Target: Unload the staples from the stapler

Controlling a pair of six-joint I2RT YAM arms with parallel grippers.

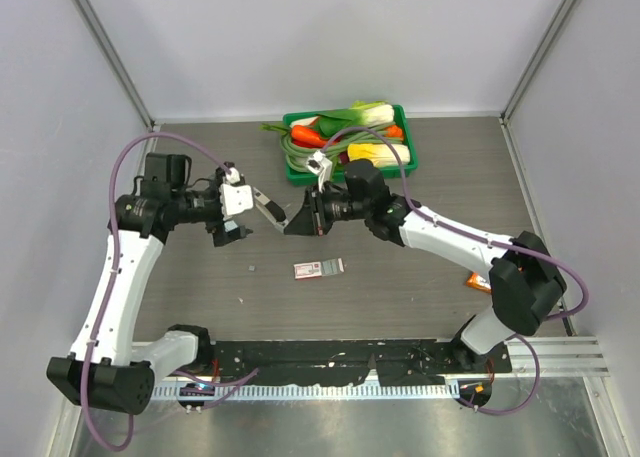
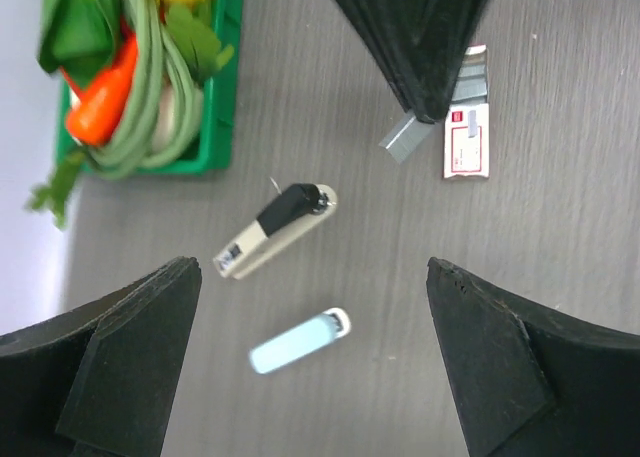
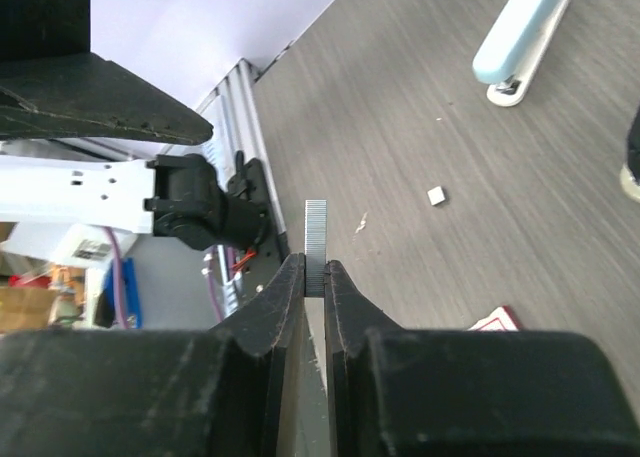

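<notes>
The stapler [image 2: 298, 342] is a slim pale blue and white piece lying on the table below and between my left gripper's [image 2: 310, 269] wide-open fingers, untouched and blurred. It also shows at the top right of the right wrist view [image 3: 520, 37]. My right gripper [image 3: 314, 277] is shut on a grey strip of staples [image 3: 316, 235], held above the table. That strip [image 2: 403, 137] hangs from the right fingertip in the left wrist view. In the top view the left gripper [image 1: 243, 205] and the right gripper [image 1: 290, 222] face each other closely.
A beige-and-black stapler-like piece [image 2: 275, 232] lies beside the blue stapler. A white-and-red packet [image 1: 319, 268] and a tiny grey bit [image 1: 251, 267] lie in front. A green tray [image 1: 297, 176] of toy vegetables stands behind. An orange item [image 1: 478, 282] lies at the right.
</notes>
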